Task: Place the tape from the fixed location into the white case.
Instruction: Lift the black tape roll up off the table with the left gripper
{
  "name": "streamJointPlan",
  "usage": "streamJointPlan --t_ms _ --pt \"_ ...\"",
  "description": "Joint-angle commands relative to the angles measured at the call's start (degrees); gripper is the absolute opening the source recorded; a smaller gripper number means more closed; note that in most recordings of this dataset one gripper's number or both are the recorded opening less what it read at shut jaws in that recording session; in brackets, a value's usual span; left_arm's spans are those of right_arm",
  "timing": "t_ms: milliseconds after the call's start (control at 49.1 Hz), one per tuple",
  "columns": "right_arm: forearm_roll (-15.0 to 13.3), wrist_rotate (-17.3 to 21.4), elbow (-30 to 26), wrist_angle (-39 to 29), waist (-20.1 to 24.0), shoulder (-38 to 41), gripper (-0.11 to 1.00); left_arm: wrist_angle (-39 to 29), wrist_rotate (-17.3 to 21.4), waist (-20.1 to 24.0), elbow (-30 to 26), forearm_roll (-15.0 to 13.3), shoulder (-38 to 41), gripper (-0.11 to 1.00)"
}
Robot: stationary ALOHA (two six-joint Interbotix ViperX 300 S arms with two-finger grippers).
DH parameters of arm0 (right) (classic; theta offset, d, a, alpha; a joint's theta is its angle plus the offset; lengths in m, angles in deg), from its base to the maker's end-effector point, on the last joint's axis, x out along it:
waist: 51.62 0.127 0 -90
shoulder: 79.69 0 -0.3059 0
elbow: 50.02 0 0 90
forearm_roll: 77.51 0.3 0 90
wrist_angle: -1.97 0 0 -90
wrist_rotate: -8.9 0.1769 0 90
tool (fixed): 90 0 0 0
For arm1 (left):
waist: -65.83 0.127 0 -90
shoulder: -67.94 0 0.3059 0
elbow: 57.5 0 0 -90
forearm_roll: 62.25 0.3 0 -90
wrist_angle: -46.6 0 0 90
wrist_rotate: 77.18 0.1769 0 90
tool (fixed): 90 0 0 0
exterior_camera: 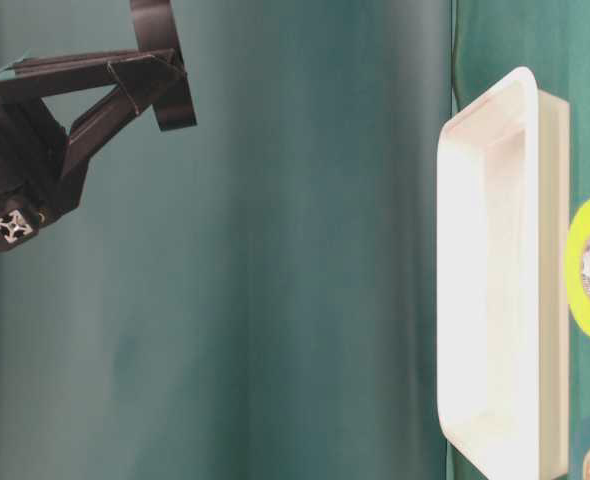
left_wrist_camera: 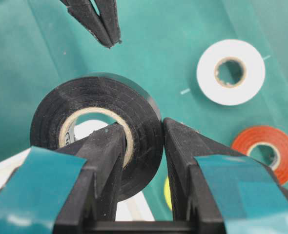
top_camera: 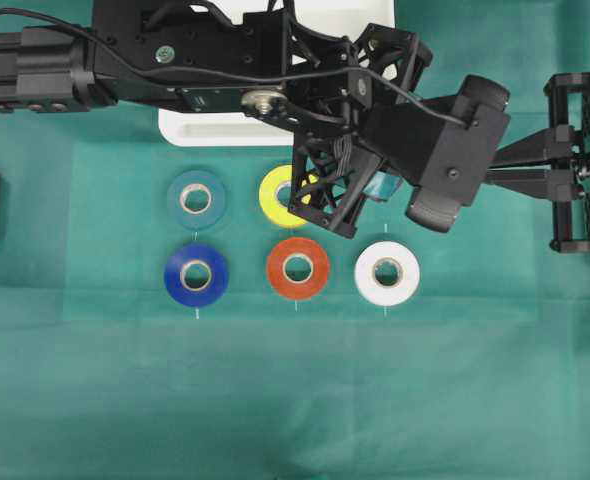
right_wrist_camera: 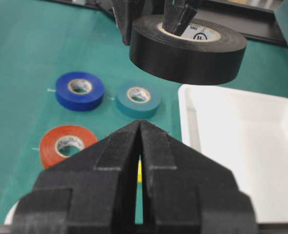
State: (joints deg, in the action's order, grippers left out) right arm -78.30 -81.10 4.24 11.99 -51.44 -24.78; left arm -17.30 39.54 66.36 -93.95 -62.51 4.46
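Between the left jaws, the tape (left_wrist_camera: pixel 97 131), wall pinched, off the cloth.

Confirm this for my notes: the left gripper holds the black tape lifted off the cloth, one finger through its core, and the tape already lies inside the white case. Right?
Not quite. The left gripper does grip the black tape through its core, but the tape is in the air, not lying in the white case; the right wrist view shows it.

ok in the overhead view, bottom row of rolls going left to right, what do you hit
blue roll → red roll → white roll
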Motion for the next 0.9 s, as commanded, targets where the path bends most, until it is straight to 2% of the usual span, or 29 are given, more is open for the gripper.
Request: streamJointPlan --t_ms 0,611,876 --pt "0.18 0.09 -0.62 0.53 0.09 0.18 0.00 0.26 -0.09 -0.09 -1.49 0.09 -2.81 0.22" --pt "0.09 0.09 -0.62 0.53 0.09 0.18 0.00 0.44 -0.09 -0.44 -1.49 0.09 -2.72 0.22" --pt "0.09 0.09 -0.62 0.70 0.09 0.26 0.00 0.44 -0.09 1.67 -1.58 0.09 -2.81 0.22"
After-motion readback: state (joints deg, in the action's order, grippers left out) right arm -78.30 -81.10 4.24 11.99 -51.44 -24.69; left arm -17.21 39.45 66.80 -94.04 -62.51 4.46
